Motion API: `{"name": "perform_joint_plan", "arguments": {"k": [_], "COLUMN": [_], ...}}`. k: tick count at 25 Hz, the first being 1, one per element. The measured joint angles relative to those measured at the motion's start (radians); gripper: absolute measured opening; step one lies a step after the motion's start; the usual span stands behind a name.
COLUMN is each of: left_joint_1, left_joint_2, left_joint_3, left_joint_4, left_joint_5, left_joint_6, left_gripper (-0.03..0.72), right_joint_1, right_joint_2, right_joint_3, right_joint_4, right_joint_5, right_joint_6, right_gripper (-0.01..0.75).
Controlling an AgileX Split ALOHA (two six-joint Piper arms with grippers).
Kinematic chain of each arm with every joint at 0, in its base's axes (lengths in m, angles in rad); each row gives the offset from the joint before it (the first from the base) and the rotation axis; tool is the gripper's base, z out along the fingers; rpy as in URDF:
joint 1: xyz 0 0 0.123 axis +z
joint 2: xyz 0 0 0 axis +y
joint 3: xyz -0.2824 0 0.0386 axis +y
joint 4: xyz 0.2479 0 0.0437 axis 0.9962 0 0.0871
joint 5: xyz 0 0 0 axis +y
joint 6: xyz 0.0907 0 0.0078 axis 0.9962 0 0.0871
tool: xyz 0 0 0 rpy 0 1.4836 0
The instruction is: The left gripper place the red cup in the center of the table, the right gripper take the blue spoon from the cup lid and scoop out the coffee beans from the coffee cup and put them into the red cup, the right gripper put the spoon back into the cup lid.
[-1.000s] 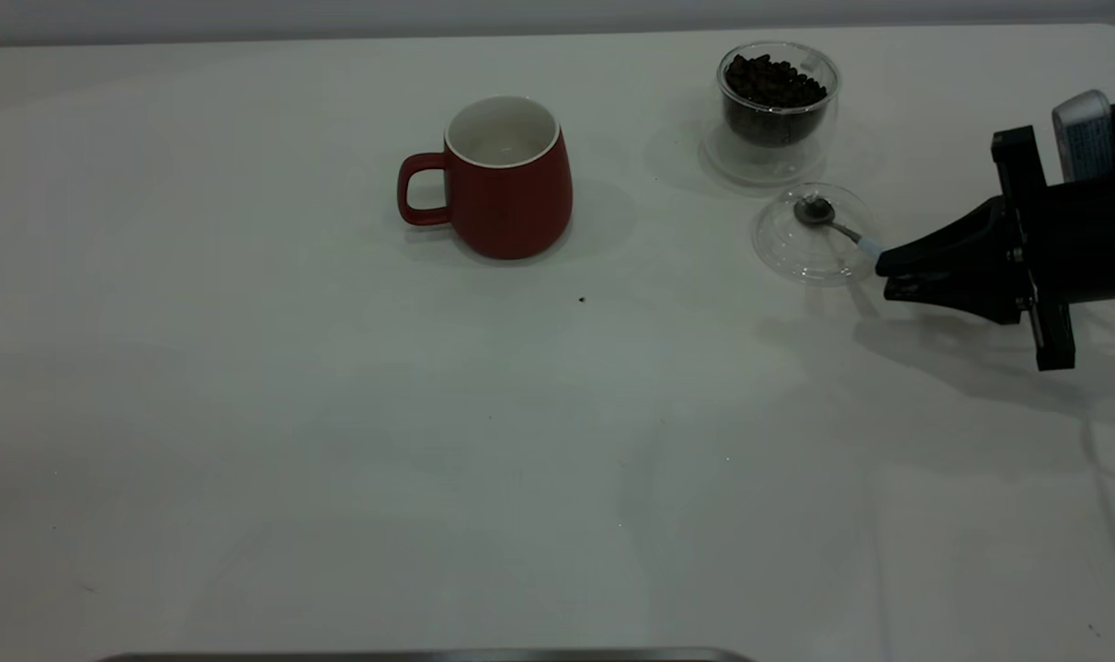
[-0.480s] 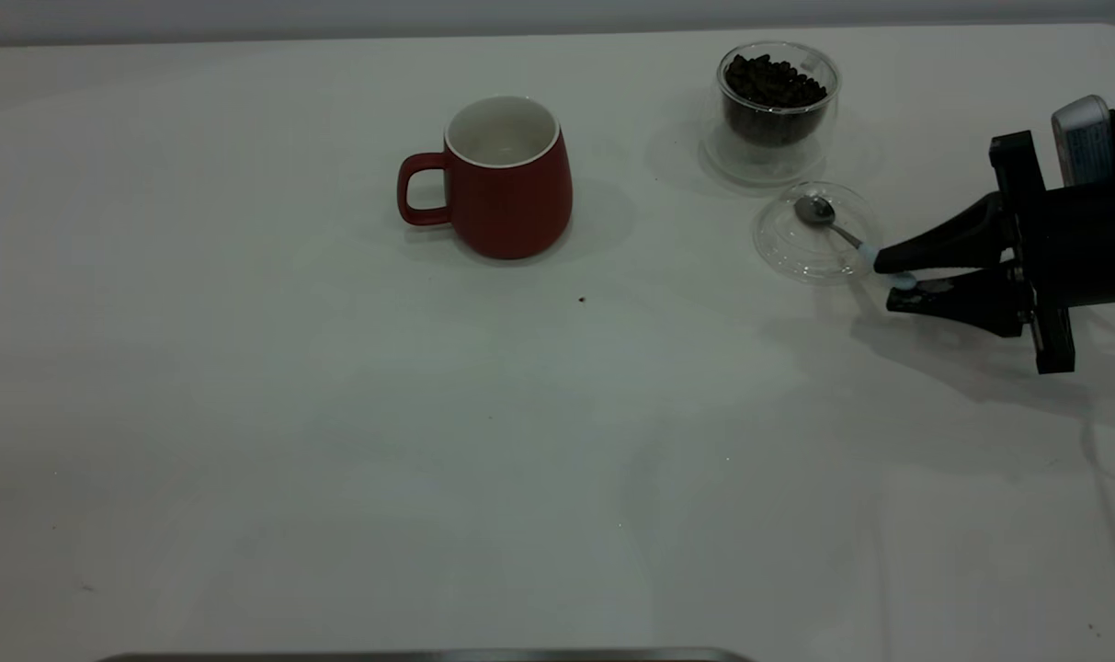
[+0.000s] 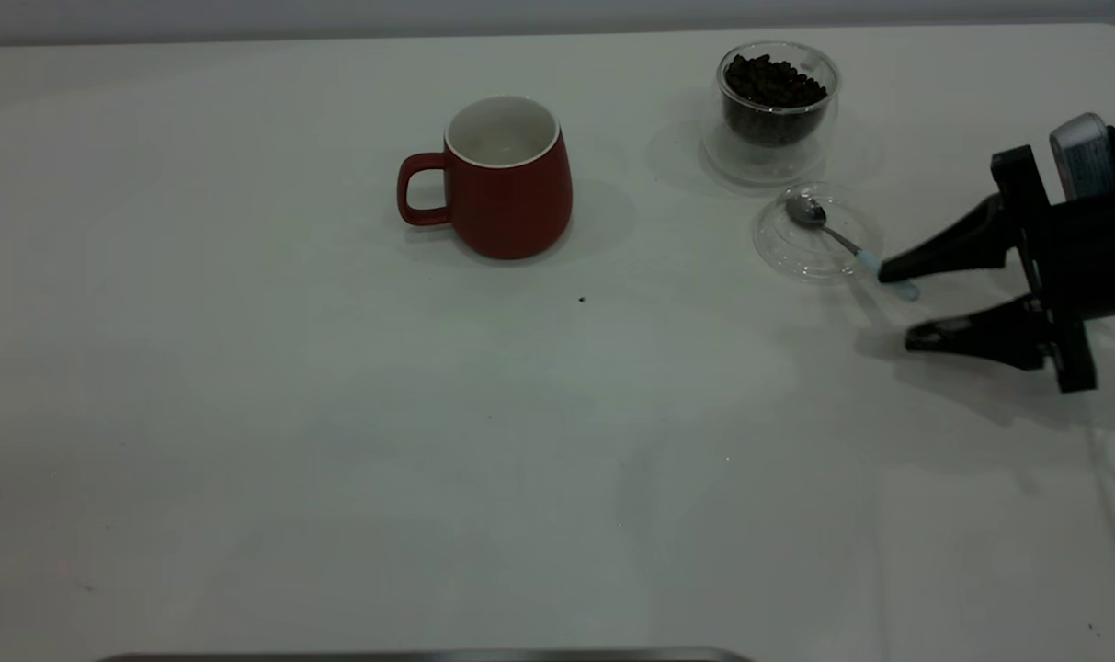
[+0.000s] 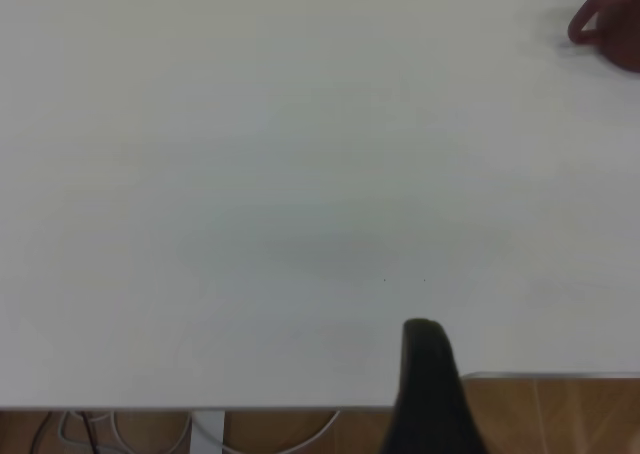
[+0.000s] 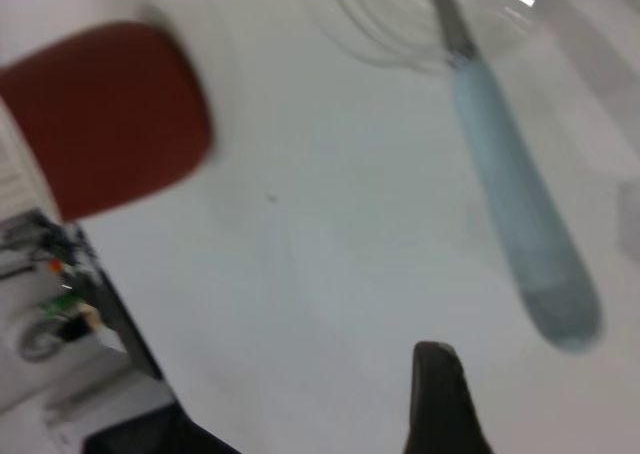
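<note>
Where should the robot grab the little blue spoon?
Probably by the pale blue handle of the blue spoon, coming in from the right side of the table. Its metal bowl rests in the cup lid, while the handle pokes out over the rim toward the open right gripper, so fingers can close on it there.

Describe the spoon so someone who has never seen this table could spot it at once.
Look to the table's far right, just in front of the glass cup of coffee beans. A clear round lid lies there; the spoon rests on it, its pale blue handle pointing toward the open right gripper.
</note>
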Motion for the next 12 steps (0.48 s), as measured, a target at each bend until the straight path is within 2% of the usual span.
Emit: {"name": "perform_joint_plan", "arguments": {"k": [6,9,12], "left_joint_1": [0.0,0.0,0.0], "left_joint_2": [0.0,0.0,0.0], "left_joint_3": [0.0,0.0,0.0], "left_joint_4": [0.0,0.0,0.0], "left_joint_5": [0.0,0.0,0.0], "left_joint_6": [0.0,0.0,0.0], "left_gripper": [0.587,0.587,0.587], "right_joint_1": [-0.005,-0.005,-0.005], "right_joint_2": [-0.181,-0.323,-0.477], "right_joint_3": [0.0,0.0,0.001], "right_joint_4": [-0.346,-0.571,-0.789], "right_joint_5": [-0.086,-0.076,-0.015], "right_joint_6": [0.268,0.421,0.572], "right_gripper": [0.521,0.521,0.521]}}
